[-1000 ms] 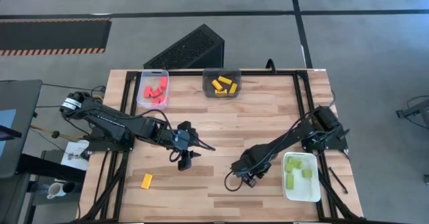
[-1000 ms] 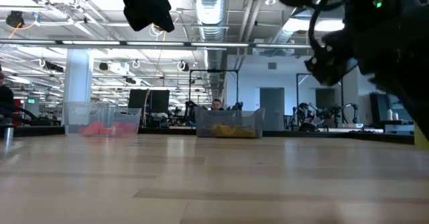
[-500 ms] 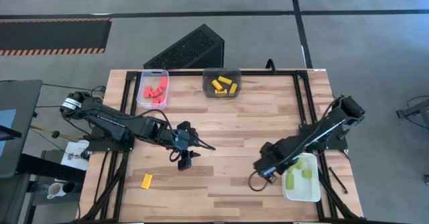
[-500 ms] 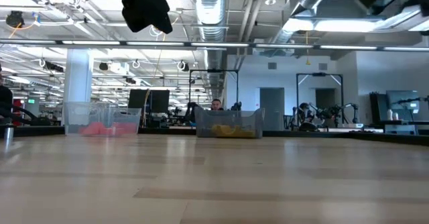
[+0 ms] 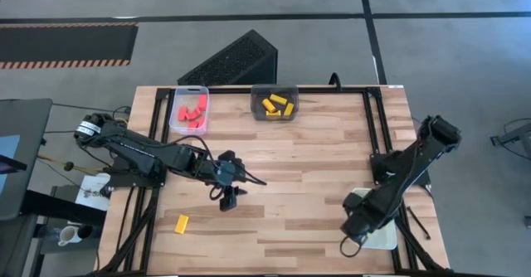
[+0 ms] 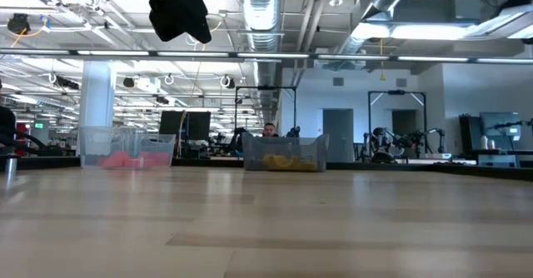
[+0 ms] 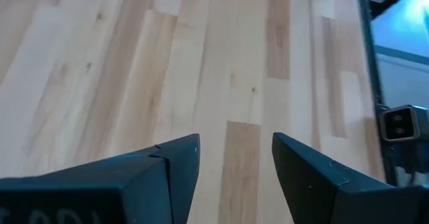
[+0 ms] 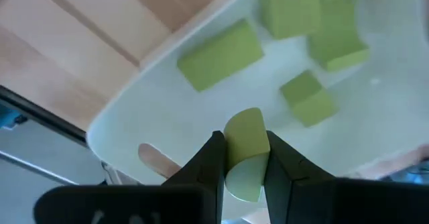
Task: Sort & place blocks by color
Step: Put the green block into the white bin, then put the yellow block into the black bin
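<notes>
My right gripper (image 8: 242,150) (image 5: 355,227) is shut on a light green block and hangs above the white tray (image 8: 375,90) (image 5: 383,237) at the table's near right corner. Several light green blocks (image 8: 220,54) lie in that tray. My left gripper (image 7: 234,150) (image 5: 231,198) is open over bare wood left of the table's middle. A lone yellow block (image 5: 182,222) lies flat on the table near the left gripper. Red blocks (image 5: 190,109) lie in the clear tray and yellow blocks (image 5: 275,104) in the dark grey tray, both at the far edge. My right gripper pinches the light green block between its two fingers, which lie on two opposite sides of it; the block's rounded end (image 8: 244,127) sticks out past the fingertips. The fingers point down from above. The block is lifted clear, over the white tray's floor.
The clear tray (image 6: 125,149) and the dark grey tray (image 6: 283,153) stand side by side along the far edge. A black slatted wedge (image 5: 232,60) sits on the floor beyond the table. Bare wood stretches across the table's middle. The right arm covers most of the white tray from above.
My right gripper has swung toward the right edge, staying shut on the green block, and now hangs over the white tray. The low view no longer shows that arm. The left arm has kept still.
</notes>
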